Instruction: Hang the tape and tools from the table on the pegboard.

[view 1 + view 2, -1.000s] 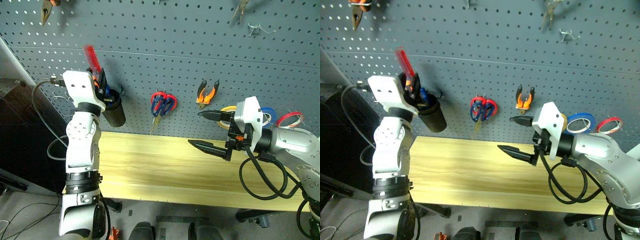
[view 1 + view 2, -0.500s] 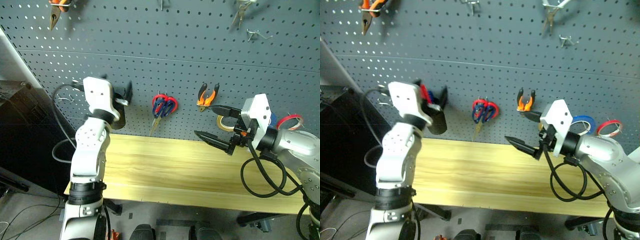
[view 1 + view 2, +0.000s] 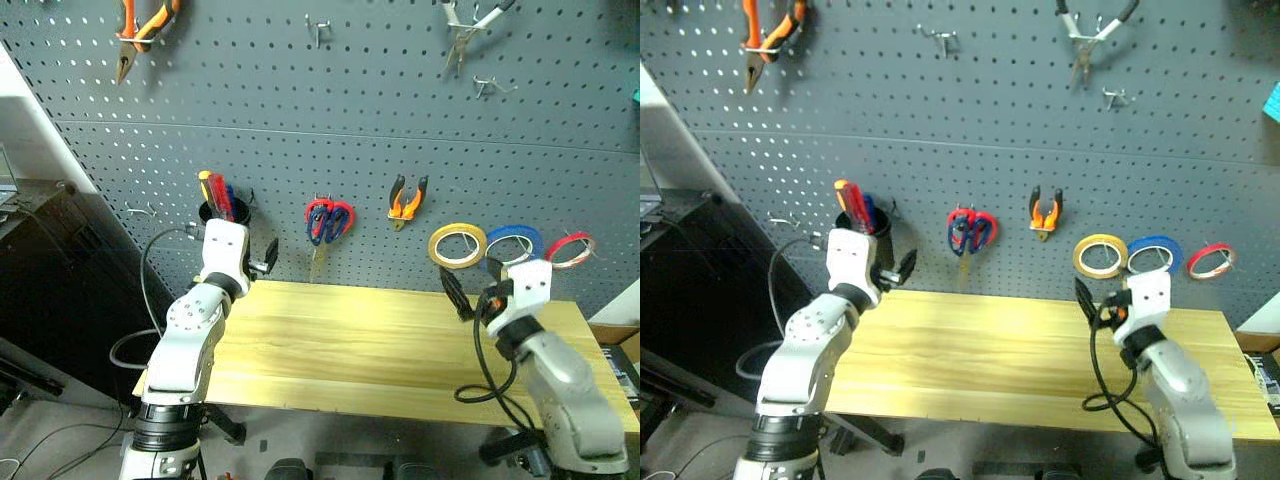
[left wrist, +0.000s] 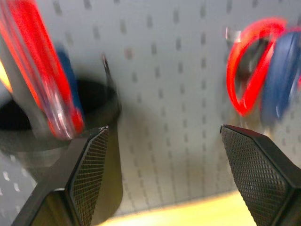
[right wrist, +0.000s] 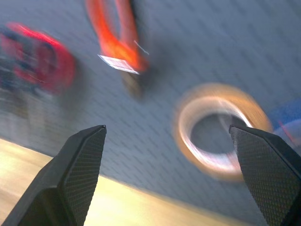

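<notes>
With yellow tape (image 3: 457, 245), scissors (image 3: 327, 221), pliers (image 3: 406, 199) and screwdriver (image 3: 213, 195) all up on the pegboard (image 3: 330, 120), the worktop (image 3: 360, 340) lies bare, both grippers (image 3: 266, 256) (image 3: 456, 296) spread apart, empty.

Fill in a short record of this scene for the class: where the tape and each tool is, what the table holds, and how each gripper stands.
tape: yellow roll hangs on the pegboard, left of the blue roll and red roll
screwdriver: upright in the black cup on the pegboard
scissors: hanging on the pegboard
pliers: hanging on the pegboard
table: no tools lying on it
left gripper: open, holding nothing, near the cup
right gripper: open, holding nothing, below the tape
</notes>
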You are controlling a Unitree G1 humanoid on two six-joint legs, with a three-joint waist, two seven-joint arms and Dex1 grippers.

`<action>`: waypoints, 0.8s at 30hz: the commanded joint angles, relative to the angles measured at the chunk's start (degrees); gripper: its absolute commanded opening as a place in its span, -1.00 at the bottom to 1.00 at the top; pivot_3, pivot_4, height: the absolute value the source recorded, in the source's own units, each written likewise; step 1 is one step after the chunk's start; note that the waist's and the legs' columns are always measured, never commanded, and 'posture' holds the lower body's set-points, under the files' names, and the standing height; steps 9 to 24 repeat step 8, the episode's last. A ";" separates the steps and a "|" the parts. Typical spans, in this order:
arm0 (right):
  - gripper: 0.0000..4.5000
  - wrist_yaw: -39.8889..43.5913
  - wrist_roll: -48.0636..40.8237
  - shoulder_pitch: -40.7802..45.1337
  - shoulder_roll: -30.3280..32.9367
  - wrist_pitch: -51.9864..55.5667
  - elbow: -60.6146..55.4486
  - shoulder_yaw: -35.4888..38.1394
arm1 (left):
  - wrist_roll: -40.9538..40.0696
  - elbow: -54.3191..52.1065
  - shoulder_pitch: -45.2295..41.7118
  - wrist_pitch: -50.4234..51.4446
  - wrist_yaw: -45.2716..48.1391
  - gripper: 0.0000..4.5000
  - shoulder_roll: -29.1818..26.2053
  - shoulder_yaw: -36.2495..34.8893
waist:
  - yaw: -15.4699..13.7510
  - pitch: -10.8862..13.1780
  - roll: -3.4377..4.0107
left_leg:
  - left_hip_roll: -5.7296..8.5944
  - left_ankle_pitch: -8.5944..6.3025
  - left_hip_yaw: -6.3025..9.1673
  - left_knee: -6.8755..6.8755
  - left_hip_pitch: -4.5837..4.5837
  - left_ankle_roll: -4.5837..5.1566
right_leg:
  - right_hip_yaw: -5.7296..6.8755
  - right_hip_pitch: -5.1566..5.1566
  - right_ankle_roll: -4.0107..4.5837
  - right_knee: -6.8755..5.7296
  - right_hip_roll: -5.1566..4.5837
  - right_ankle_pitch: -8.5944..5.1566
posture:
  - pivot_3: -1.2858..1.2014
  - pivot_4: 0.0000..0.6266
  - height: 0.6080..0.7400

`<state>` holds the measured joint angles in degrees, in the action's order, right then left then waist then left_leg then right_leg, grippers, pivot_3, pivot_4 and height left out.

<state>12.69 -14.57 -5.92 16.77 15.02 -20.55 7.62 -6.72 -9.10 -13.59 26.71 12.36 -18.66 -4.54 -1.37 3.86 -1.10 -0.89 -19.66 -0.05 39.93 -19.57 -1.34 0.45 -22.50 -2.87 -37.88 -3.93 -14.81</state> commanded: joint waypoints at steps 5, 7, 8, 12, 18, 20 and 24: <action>1.00 -3.13 3.85 -2.11 -1.46 -10.77 11.86 5.65 | 1.64 10.23 1.50 -5.64 -0.55 0.79 -0.48 -1.42 | 0.14 -0.01 0.02 | 0.03 -0.01 0.07 -0.09 0.72 0.02 | -0.05 0.69 0.03 0.06 0.07 -0.03 | 0.08 -0.91 1.00; 1.00 -2.92 3.94 -2.27 -1.22 -11.76 13.72 6.53 | 1.84 12.78 1.63 -7.56 -0.48 0.79 -0.50 -1.68 | 0.15 -0.02 0.03 | 0.03 -0.01 0.10 -0.09 0.72 0.02 | -0.06 0.68 0.03 0.06 0.08 -0.03 | 0.08 -0.92 1.00; 1.00 -2.81 4.26 -2.39 -0.95 -12.31 14.65 6.89 | 2.23 14.25 1.57 -8.24 -0.64 0.79 -0.71 -1.73 | 0.15 -0.02 0.03 | 0.02 -0.01 0.11 -0.10 0.72 0.02 | -0.06 0.68 0.03 0.05 0.09 -0.03 | 0.08 -0.92 1.00; 1.00 -2.81 4.26 -2.39 -0.95 -12.31 14.65 6.89 | 2.23 14.25 1.57 -8.24 -0.64 0.79 -0.71 -1.73 | 0.15 -0.02 0.03 | 0.02 -0.01 0.11 -0.10 0.72 0.02 | -0.06 0.68 0.03 0.05 0.09 -0.03 | 0.08 -0.92 1.00; 1.00 -2.81 4.26 -2.39 -0.95 -12.31 14.65 6.89 | 2.23 14.25 1.57 -8.24 -0.64 0.79 -0.71 -1.73 | 0.15 -0.02 0.03 | 0.02 -0.01 0.11 -0.10 0.72 0.02 | -0.06 0.68 0.03 0.05 0.09 -0.03 | 0.08 -0.92 1.00; 1.00 -2.81 4.26 -2.39 -0.95 -12.31 14.65 6.89 | 2.23 14.25 1.57 -8.24 -0.64 0.79 -0.71 -1.73 | 0.15 -0.02 0.03 | 0.02 -0.01 0.11 -0.10 0.72 0.02 | -0.06 0.68 0.03 0.05 0.09 -0.03 | 0.08 -0.92 1.00; 1.00 -2.81 4.26 -2.39 -0.95 -12.31 14.65 6.89 | 2.23 14.25 1.57 -8.24 -0.64 0.79 -0.71 -1.73 | 0.15 -0.02 0.03 | 0.02 -0.01 0.11 -0.10 0.72 0.02 | -0.06 0.68 0.03 0.05 0.09 -0.03 | 0.08 -0.92 1.00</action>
